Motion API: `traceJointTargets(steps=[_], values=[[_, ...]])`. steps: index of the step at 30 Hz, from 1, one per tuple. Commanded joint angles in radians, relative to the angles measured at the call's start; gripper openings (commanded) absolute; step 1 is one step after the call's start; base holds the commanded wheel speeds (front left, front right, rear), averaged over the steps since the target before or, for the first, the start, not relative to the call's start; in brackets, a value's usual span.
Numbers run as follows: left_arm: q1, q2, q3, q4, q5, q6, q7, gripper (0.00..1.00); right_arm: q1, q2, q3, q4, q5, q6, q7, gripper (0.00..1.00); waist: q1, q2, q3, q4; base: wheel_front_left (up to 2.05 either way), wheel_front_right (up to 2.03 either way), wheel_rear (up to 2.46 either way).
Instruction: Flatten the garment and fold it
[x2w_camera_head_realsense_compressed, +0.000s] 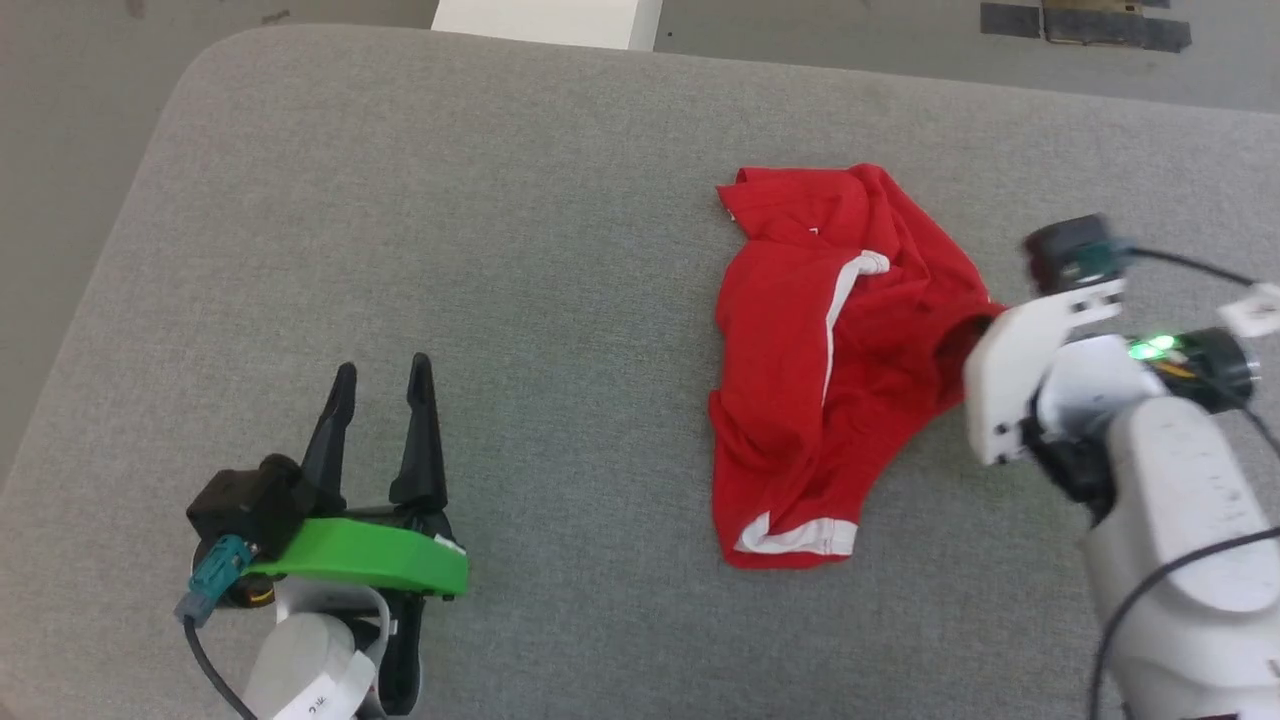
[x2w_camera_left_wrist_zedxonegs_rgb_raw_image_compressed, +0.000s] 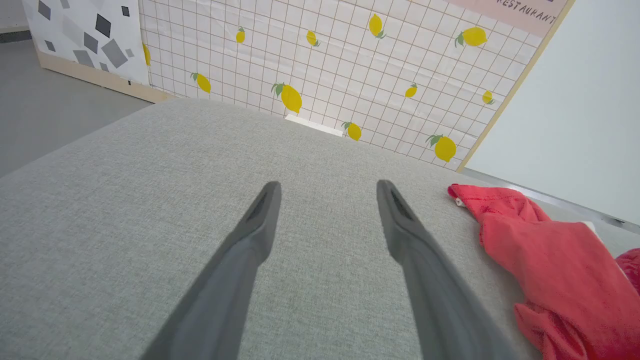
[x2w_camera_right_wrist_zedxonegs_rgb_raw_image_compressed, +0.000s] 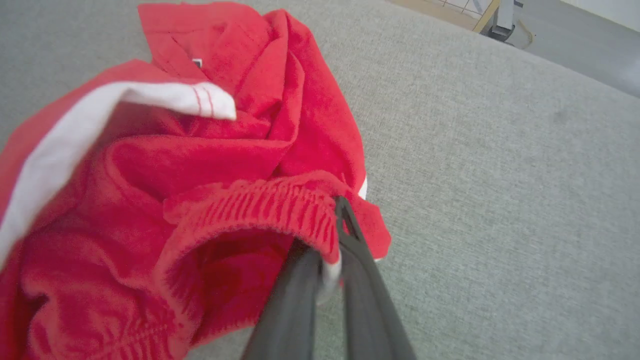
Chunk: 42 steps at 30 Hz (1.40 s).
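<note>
The garment (x2w_camera_head_realsense_compressed: 790, 420) – bright red soft fabric shorts with white side stripes and hem bands – lies crumpled on the grey fabric-covered table (x2w_camera_head_realsense_compressed: 500, 200), one white-banded leg hem at its near end. At the garment's right edge the right gripper (x2w_camera_right_wrist_zedxonegs_rgb_raw_image_compressed: 340, 220) is clenched on the ribbed red waistband. Well apart to the garment's left, the left gripper (x2w_camera_head_realsense_compressed: 380, 385) sits low over the table, fingers spread wide, grasping nothing.

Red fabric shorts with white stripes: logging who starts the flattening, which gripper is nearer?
Right. The right gripper is shut on the right-side waistband of the red fabric shorts; the left gripper is open over the grey cushion, apart to their left.
</note>
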Motion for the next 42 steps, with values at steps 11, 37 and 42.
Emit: traceJointTargets(steps=[11,37,42], values=[[-0.049,-0.006,-0.053,0.003,-0.026,-0.012,-0.004,1.0,-0.087,-0.245,-0.154,0.011,-0.015,-0.002,0.005,0.0,0.0,0.0,0.045,0.037,0.0,0.0,0.0],[0.043,-0.006,-0.045,0.065,0.006,-0.01,-0.004,1.0,0.301,0.026,-0.362,-0.359,0.161,-0.002,-0.33,1.0,0.0,0.0,-0.165,-0.063,0.0,0.0,0.0],[0.058,-0.006,-0.043,0.072,0.002,-0.006,-0.004,1.0,0.451,0.052,-0.368,-0.37,0.215,-0.002,-0.369,1.0,0.0,0.0,-0.189,-0.093,0.0,0.0,0.0]])
